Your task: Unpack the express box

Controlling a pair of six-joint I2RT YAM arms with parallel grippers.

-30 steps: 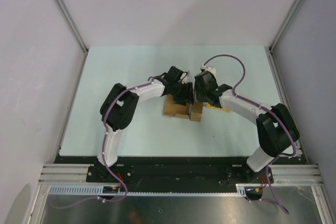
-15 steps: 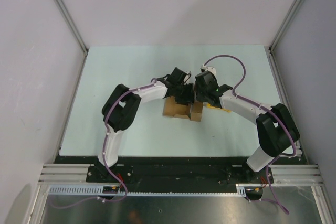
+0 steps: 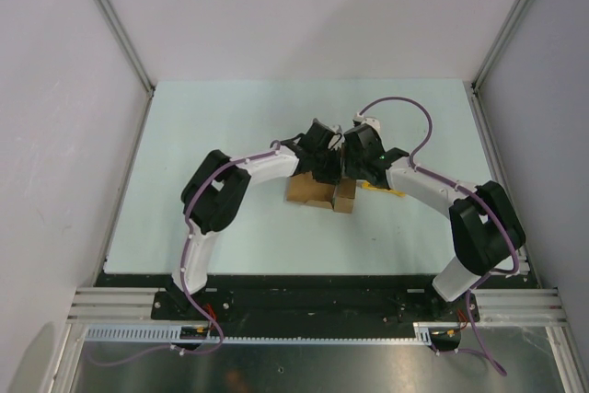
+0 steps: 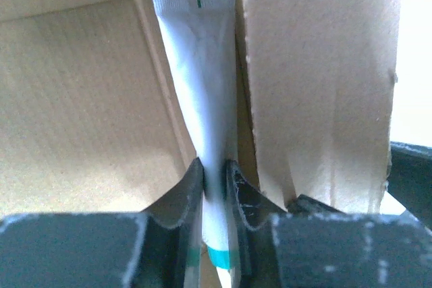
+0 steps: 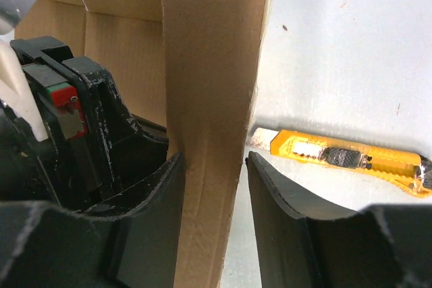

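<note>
Cardboard this thin should be light and fairly stiff along its folds, but it will crease or tear if squeezed hard. The express box (image 3: 313, 192) is therefore best held by a flap edge or a side wall, not across an open face. It lies near the middle of the tabletop (image 3: 230, 126), between the two arms, with its flaps folded out and its inside open to view.

The left claw (image 4: 214, 180) reaches into the box from the left and is pinching the white tube (image 4: 202, 85) low down, close to the teal cap end. Both fingers press the tube's flattened body, which lies against an inner wall of the carton. The tube looks soft and smooth, so it may slip or buckle. A hold near the firmer cap end seems wise.

The right claw (image 5: 214, 166) straddles an upright flap (image 5: 209, 65) on the box's right side. Its left finger is against the cardboard, with a thin gap showing at the right finger. Whether it truly clamps the flap cannot be told. A steady hold there would likely keep the light box from lifting with the tube.

On the tabletop just right of the box lies the yellow utility knife (image 5: 344, 155), apart from both claws.
</note>
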